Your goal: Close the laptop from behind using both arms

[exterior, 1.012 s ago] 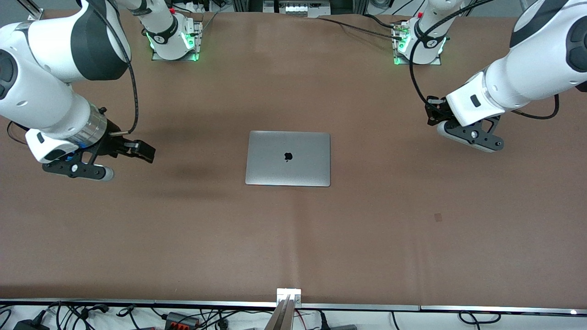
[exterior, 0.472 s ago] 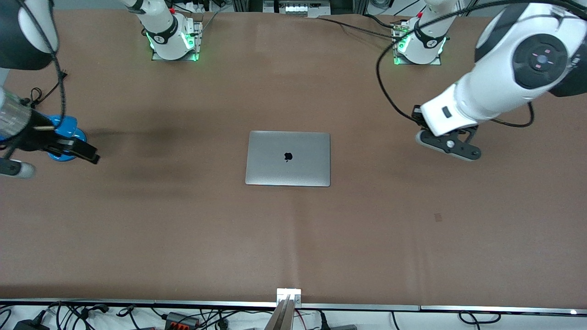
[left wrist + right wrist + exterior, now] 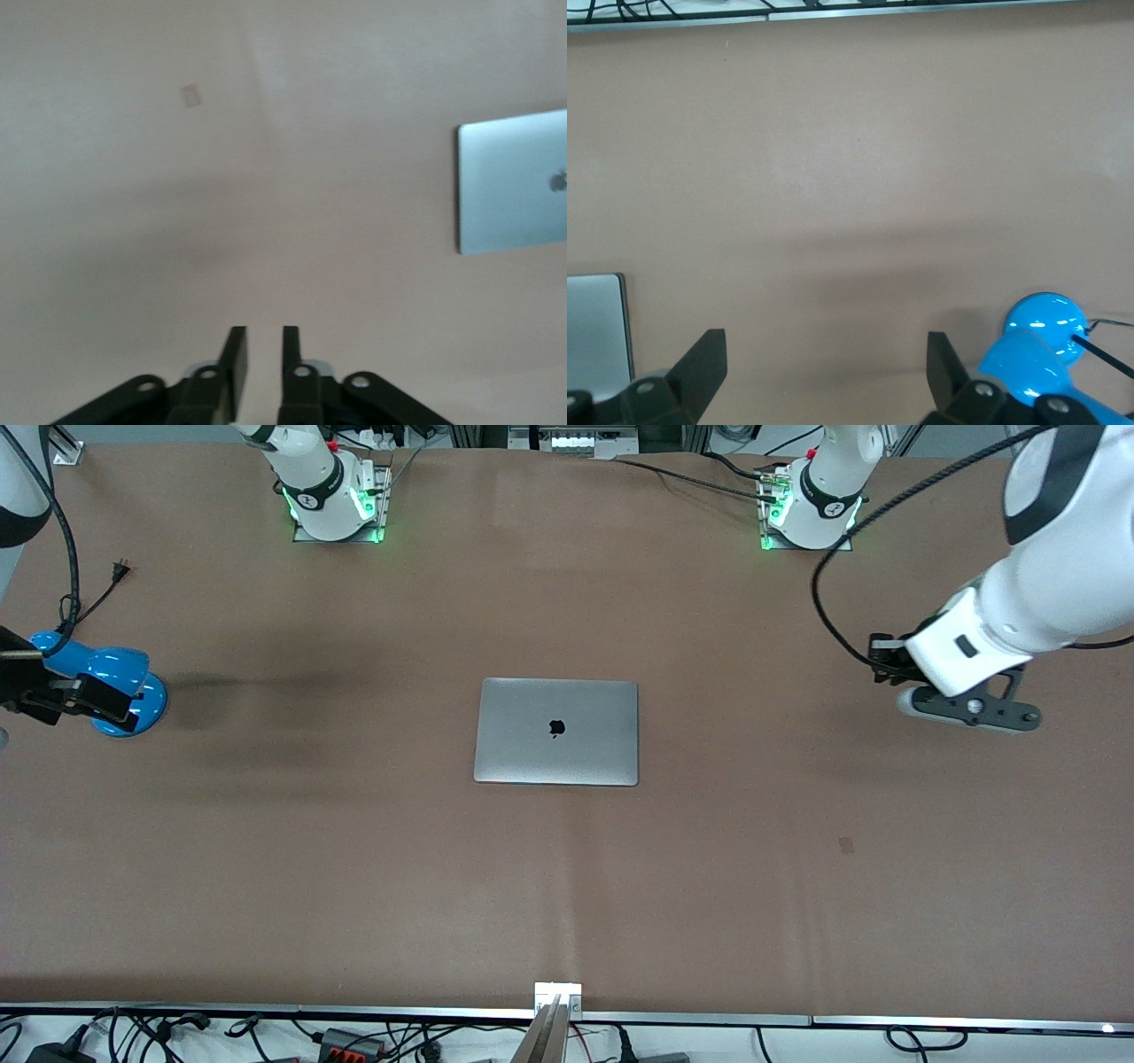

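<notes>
The silver-grey laptop [image 3: 556, 731] lies closed and flat in the middle of the table, lid up, black apple logo showing. It also shows in the left wrist view [image 3: 514, 181] and in the right wrist view [image 3: 598, 323]. My left gripper [image 3: 879, 660] hangs over bare table toward the left arm's end, well clear of the laptop. In its wrist view [image 3: 264, 341] the fingers are drawn in to a narrow slit with nothing between them. My right gripper [image 3: 120, 713] is over a blue object at the right arm's end. It is wide open and empty [image 3: 824, 350].
A glossy blue lamp-like object [image 3: 133, 677] stands at the right arm's end, also seen in the right wrist view [image 3: 1036, 336]; its black cord and plug [image 3: 115, 571] lie beside it. A small dark patch [image 3: 847, 845] marks the brown table cover. Cables run along the table's near edge.
The right arm has swung away from the laptop to its table end, uncovering the blue object. The left gripper moved first toward the laptop, then back outward. The laptop has not moved.
</notes>
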You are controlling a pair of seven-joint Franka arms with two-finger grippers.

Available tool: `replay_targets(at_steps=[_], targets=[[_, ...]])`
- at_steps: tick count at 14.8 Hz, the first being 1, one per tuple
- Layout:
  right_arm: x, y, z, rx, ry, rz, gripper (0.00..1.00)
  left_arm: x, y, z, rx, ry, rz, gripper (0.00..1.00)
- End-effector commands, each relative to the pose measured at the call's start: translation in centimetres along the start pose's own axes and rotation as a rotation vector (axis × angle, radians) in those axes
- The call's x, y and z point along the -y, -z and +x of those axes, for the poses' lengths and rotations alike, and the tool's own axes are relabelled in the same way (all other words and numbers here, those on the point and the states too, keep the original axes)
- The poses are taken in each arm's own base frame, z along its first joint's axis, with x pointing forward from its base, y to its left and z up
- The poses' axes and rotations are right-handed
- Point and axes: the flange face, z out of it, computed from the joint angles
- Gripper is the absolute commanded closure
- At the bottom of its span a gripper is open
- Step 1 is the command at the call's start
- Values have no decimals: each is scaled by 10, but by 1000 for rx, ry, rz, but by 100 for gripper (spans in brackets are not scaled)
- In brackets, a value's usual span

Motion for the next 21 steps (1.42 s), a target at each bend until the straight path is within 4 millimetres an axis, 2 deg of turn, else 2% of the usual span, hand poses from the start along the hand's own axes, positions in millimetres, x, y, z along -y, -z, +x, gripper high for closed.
replay_targets(at_steps=[1,2,3,6,9,10,11,12,17,20,21], targets=[[-4,12,-20,22,29,-11,0,30,-1,-5,-28,75,-14,14],[-7,9,-24,26,34,-11,0,33,-3,-6,-31,84,-12,0],[-8,5,-29,36,36,-11,0,25,1,-9,-41,75,0,0],[-8,-2,-43,57,36,-10,0,25,7,-11,-56,75,7,0],[-7,-3,-60,52,40,-8,0,19,26,-38,-27,73,-18,0],[-8,-3,-65,53,40,-7,0,21,29,-40,-27,91,-92,0],[-9,-6,-70,57,39,-7,0,39,32,-43,-46,143,-134,0],[-10,-6,-75,51,39,-6,0,45,31,-41,-62,155,-131,0],[-9,1,-92,60,39,0,0,40,29,-41,-46,168,-54,0],[-9,3,-93,66,43,-3,0,34,29,-40,-34,158,-45,0],[-10,3,-93,68,41,-4,0,39,24,-37,-26,163,-38,0]])
